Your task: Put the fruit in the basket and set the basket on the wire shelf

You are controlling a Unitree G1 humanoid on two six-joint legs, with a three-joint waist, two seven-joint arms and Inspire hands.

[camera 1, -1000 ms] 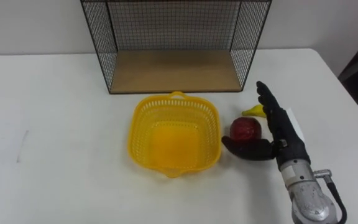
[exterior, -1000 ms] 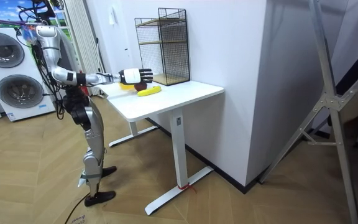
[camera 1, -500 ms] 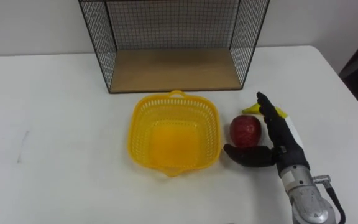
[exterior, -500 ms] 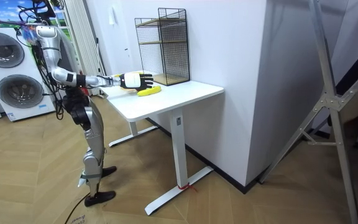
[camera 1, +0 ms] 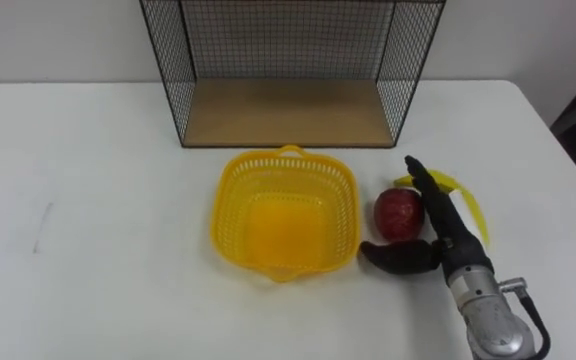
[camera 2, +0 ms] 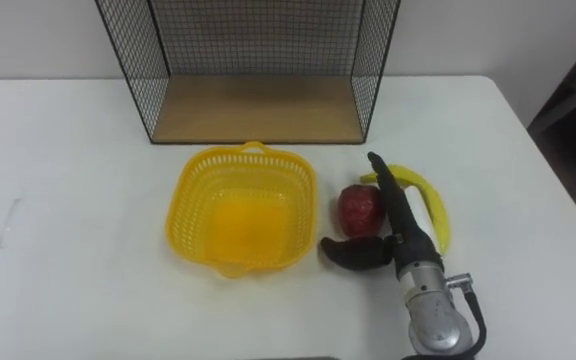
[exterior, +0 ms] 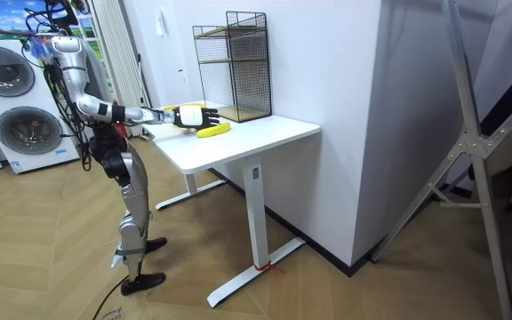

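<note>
The desk (camera 1: pixel 98 150) is seen from close above by both eyes. Farther off, it is caught side-on across the room.

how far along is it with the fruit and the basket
Nothing looks done yet: the yellow basket sits empty on the table in front of the wire shelf. In hand: the open right hand brackets the apple, not closed on it. Left to do: the apple and the banana go into the basket, then the basket goes on the shelf.

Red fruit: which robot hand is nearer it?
Right. The right robot hand is open just right of the red fruit, fingers straight alongside it, thumb curved in front of it.
</note>
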